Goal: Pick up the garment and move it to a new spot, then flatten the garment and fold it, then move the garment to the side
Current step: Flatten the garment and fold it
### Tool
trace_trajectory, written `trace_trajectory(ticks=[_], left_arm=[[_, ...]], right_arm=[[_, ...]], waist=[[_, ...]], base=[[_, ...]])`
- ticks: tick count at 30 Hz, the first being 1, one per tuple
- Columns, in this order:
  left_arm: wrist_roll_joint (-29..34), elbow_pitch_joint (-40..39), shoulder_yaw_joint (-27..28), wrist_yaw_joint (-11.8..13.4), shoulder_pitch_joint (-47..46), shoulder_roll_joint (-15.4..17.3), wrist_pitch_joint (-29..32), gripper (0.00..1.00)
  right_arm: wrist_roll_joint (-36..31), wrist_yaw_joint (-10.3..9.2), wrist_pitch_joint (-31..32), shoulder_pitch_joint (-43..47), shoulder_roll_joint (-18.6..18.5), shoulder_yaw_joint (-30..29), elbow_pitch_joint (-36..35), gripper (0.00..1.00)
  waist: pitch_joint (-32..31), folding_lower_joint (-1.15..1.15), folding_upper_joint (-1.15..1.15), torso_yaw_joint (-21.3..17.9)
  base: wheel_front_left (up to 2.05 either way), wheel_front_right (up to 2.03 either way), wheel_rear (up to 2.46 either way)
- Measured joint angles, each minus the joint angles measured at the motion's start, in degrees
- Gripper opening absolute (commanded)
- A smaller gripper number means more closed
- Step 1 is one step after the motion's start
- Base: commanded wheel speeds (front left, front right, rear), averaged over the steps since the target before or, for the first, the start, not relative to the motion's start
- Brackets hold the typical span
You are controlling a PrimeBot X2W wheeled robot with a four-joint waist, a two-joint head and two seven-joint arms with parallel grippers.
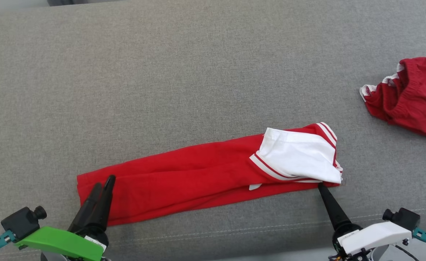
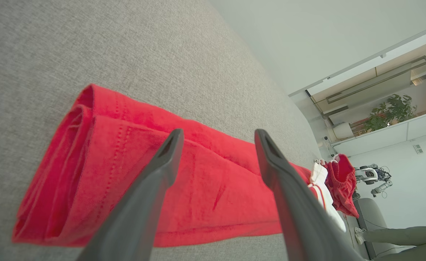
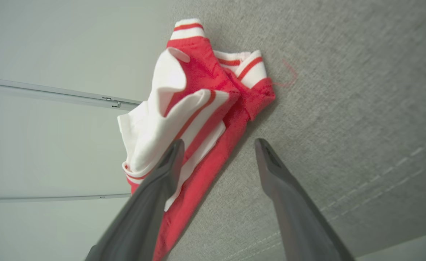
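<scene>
Bright, even light; soft shadows.

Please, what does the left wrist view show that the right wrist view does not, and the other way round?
Left wrist view, not the right: the garment's folded red end, a second red garment far off, a plant, a person's leg.
Right wrist view, not the left: a loose red thread on the cushion, a wall rail.
Both: the red garment on the grey cushion, between open dark left fingers or right fingers.
</scene>
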Motion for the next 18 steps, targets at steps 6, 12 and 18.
trace_trajectory(ticks=[6,12,18], left_arm=[[0.0,0.04,0.02,0.48,0.02,0.03,0.0,1.0],[0.0,0.41,-0.01,0.87,0.04,-0.01,-0.01,1.0],[0.0,0.41,-0.19,0.89,0.05,-0.09,0.0,1.0]], right_arm=[[-1.38,0.43,1.32,-0.95,-0.42,2.53,0.12,1.0],[-1.41,0.45,1.3,-1.66,-0.23,2.7,0.12,1.0],[-1.53,0.92,1.44,-1.99,-0.31,4.11,-0.68,1.0]], waist=[[-0.12,0.0,0.0,0.28],[-0.47,0.0,0.0,0.16],[-0.98,0.0,0.0,-0.03]], base=[[0.0,0.0,0.0],[0.0,0.0,0.0],[0.0,0.0,0.0]])
